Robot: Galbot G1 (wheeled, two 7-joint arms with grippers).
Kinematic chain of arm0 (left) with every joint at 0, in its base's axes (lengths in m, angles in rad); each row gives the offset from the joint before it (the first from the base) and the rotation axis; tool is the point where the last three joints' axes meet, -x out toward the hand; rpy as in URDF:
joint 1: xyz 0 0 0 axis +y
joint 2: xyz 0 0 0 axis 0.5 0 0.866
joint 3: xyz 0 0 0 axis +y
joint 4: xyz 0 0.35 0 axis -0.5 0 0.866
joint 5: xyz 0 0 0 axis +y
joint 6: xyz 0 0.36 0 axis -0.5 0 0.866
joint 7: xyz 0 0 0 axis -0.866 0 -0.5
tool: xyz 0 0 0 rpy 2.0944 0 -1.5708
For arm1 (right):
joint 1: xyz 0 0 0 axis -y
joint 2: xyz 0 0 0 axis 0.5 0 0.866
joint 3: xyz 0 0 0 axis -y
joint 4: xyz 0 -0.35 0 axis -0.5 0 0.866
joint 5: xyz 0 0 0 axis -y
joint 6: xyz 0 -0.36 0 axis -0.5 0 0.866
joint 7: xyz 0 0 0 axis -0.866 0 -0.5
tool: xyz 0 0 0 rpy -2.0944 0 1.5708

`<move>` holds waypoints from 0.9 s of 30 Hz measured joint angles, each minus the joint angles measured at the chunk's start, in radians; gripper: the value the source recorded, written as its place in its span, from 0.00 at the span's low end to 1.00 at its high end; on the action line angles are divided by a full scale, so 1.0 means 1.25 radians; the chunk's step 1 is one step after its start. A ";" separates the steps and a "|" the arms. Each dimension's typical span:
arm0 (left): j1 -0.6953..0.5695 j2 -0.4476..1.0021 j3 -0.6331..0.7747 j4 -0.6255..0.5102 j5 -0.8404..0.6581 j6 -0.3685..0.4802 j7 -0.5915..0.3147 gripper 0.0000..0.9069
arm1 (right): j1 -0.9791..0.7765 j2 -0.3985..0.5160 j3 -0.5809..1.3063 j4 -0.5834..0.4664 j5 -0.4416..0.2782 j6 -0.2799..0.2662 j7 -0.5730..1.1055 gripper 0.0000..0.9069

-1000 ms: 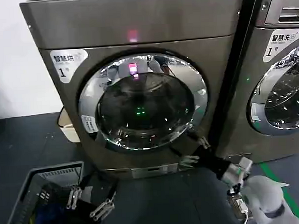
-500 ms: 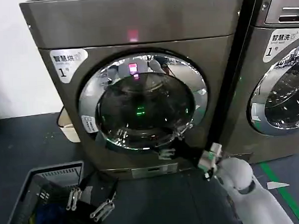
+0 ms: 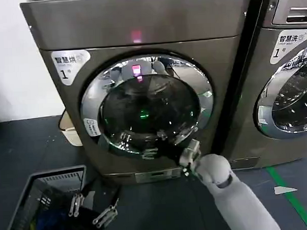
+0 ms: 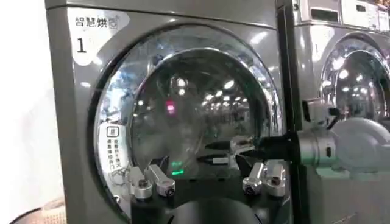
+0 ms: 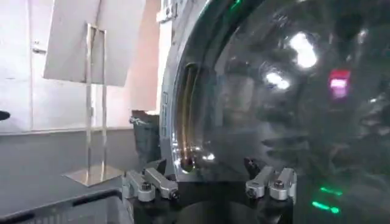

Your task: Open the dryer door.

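Head view: the dryer (image 3: 142,90) is a brushed grey metal box whose round door (image 3: 147,105) has a shiny chrome ring around dark, bulging glass. The door sits flush in the front panel, facing the robot. The right gripper (image 3: 154,147) reaches across the door's lower edge, fingers spread apart and grasping nothing. The left gripper (image 3: 92,208) hangs low beside a dark slatted plastic basket (image 3: 32,194) on the floor, fingers parted; what lies in the basket is too dim to tell. A second machine (image 3: 286,73) stands to the right.
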 joint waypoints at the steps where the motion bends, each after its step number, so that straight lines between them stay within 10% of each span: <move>1: 0.001 0.000 0.000 -0.002 0.000 0.000 0.000 1.00 | 0.008 0.007 -0.004 -0.008 -0.003 0.001 0.000 1.00; 27: 0.002 -0.005 -0.008 -0.011 -0.002 0.002 -0.001 1.00 | 0.122 0.156 -0.066 -0.157 -0.048 0.003 0.008 1.00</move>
